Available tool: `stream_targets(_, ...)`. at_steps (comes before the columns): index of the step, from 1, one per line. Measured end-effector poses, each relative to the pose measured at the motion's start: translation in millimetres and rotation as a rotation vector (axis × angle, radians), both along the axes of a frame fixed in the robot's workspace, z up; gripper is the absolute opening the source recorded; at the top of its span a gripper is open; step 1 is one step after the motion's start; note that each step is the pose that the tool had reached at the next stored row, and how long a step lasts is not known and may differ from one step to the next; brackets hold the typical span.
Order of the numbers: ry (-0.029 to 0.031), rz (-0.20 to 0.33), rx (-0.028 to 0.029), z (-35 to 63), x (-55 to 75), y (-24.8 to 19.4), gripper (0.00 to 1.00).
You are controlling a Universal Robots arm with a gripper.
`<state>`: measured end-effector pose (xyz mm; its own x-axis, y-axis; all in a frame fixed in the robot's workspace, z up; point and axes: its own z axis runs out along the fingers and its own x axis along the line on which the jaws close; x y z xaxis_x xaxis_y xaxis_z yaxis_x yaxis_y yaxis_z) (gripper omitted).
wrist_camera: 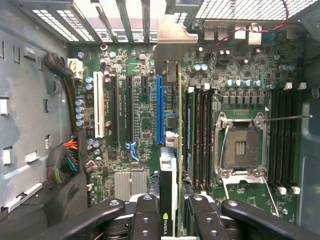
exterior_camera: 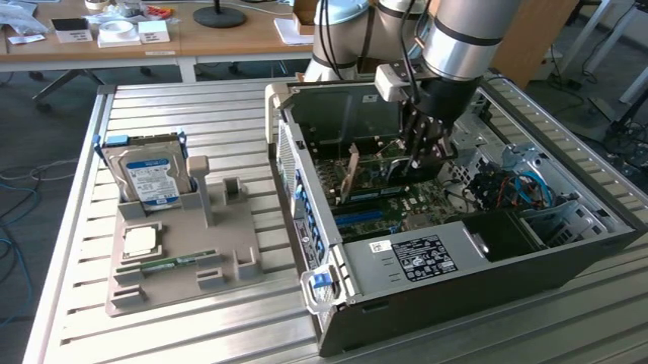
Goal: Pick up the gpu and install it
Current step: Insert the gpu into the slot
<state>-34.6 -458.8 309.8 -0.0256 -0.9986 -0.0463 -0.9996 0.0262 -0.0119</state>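
my gripper (wrist_camera: 172,214): clamped on the gpu (wrist_camera: 168,190), 1 finger each side
gpu: on edge inside the pc case (exterior_camera: 486,282), over the motherboard (wrist_camera: 125,150), right beside the blue slot (wrist_camera: 160,110)

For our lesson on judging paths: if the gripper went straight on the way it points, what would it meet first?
Probably the circuit board beside the blue slot, with the held card touching first; depth is unclear.
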Motion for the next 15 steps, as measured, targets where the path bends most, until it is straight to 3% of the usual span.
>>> stream_targets(15, 0.0000, 0.000, -0.0001, -4.9, -3.5, -1.7, 0.27)
